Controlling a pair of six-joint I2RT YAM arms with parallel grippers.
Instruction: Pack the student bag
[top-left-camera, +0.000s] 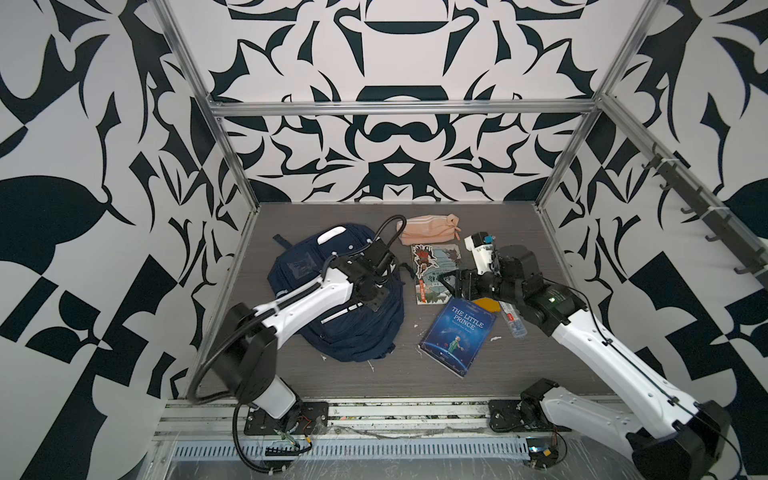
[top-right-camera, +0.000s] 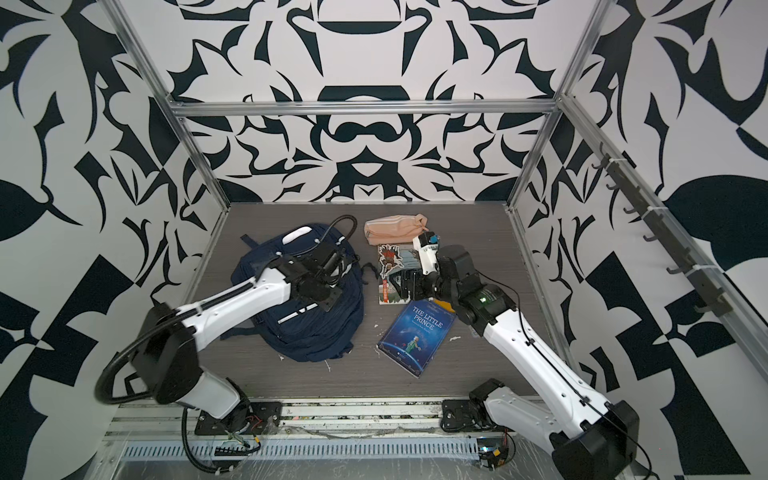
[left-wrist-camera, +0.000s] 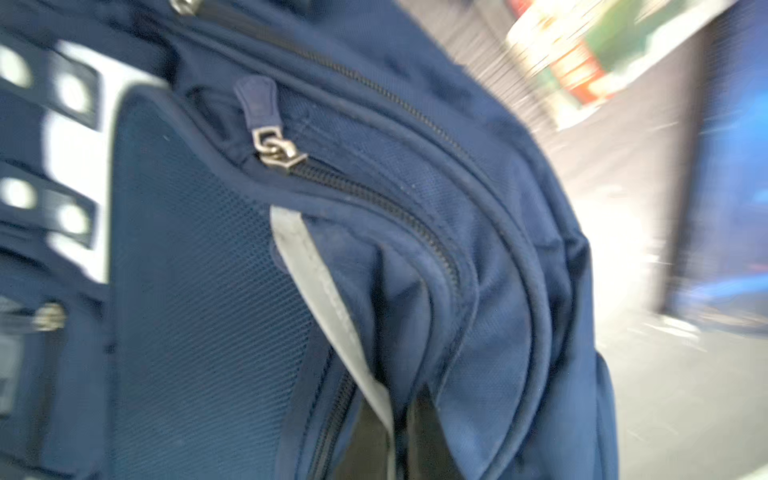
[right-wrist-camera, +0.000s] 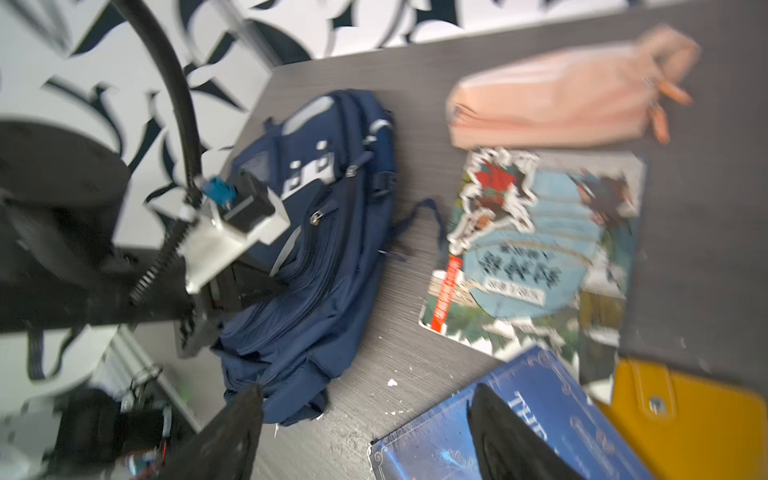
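My left claw pinches shut on the bag, lying zipped beside the blue book; my right claw hangs open over that book. Opening step, I judge: next, draw a zip pull back

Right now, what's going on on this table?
Two robot arms are packing a navy student bag that lies on the table. The left hand is shut on a fold of the bag's fabric, apparently to get it open. The right hand hovers open over the Little Prince book and an illustrated book. Those books, a pink pouch and a yellow case are all outside the bag.
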